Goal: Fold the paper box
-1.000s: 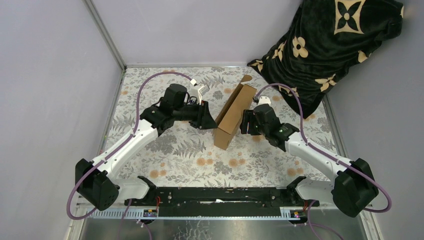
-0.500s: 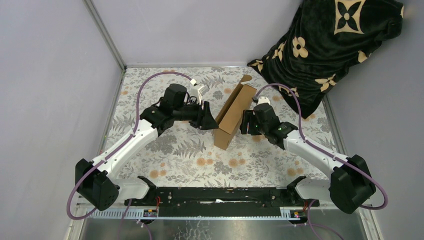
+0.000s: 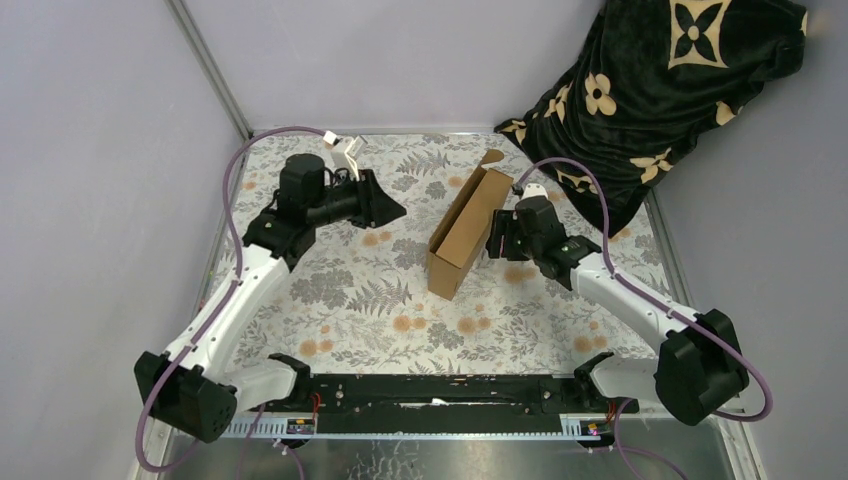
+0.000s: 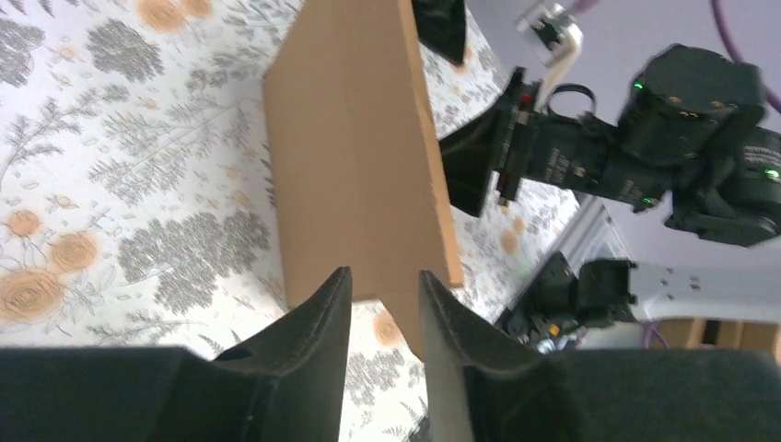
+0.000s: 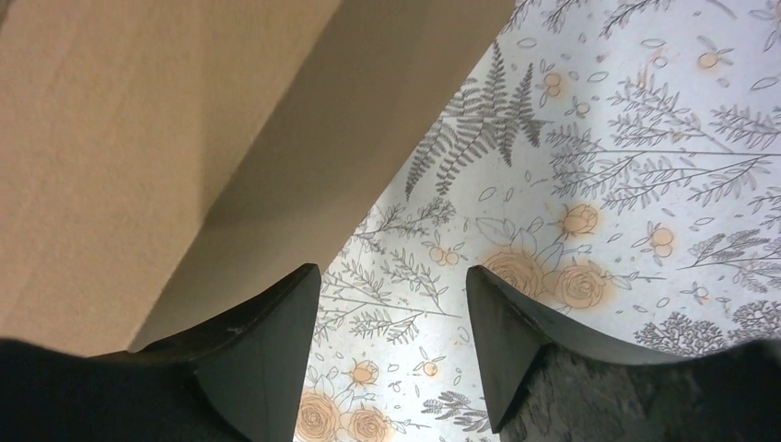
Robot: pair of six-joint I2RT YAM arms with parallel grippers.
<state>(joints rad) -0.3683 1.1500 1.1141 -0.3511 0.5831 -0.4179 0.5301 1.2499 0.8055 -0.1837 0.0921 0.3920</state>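
Observation:
The paper box [image 3: 464, 230] is plain brown cardboard, folded up and standing on a long edge on the floral cloth, running from near centre to the back. It fills the upper left of the right wrist view [image 5: 184, 138] and stands ahead in the left wrist view [image 4: 355, 157]. My left gripper [image 3: 397, 210] is open and empty, pulled back to the left of the box and clear of it. My right gripper [image 3: 494, 243] is open and empty, right beside the box's right face; I cannot tell if it touches it.
A black blanket with cream flowers [image 3: 660, 90] hangs in the back right corner. Grey walls close the left, back and right. The black rail [image 3: 440, 390] with the arm bases runs along the near edge. The floral cloth [image 3: 380, 300] covers the table.
My left arm has drawn back to the left and towards the rear, away from the box. The right gripper has shifted slightly towards the back along the box. The box stands as before.

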